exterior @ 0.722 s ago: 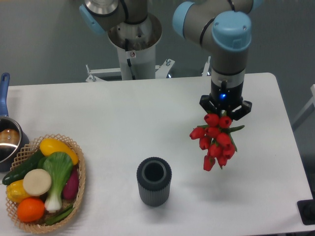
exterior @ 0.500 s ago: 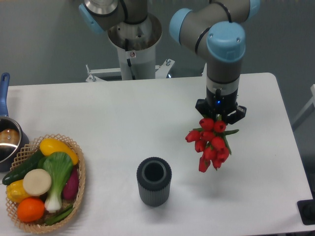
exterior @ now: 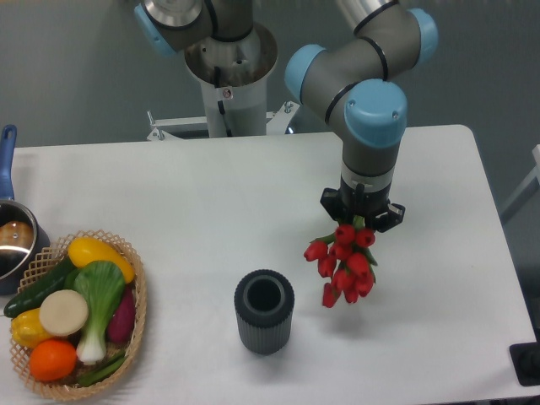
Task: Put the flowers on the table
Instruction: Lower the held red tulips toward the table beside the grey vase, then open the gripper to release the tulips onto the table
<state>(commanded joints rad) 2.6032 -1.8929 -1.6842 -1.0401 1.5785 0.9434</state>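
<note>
My gripper (exterior: 360, 217) points straight down over the right half of the white table (exterior: 211, 194) and is shut on the flowers (exterior: 342, 263). The flowers are a bunch of red tulip buds with green stems. They hang buds-down under the gripper, just right of the dark ribbed cup (exterior: 264, 311). Their stems are hidden inside the gripper. The lowest buds are close to the tabletop; I cannot tell whether they touch it.
A wicker basket (exterior: 137, 312) with toy vegetables, among them a green-and-white leek (exterior: 97, 299), stands at the front left. A metal pot (exterior: 13, 240) with a blue handle sits at the left edge. The arm's base (exterior: 229, 67) stands behind the table.
My gripper has moved left and down with the flowers in it, towards the dark cup. The buds hang lower over the table than before.
</note>
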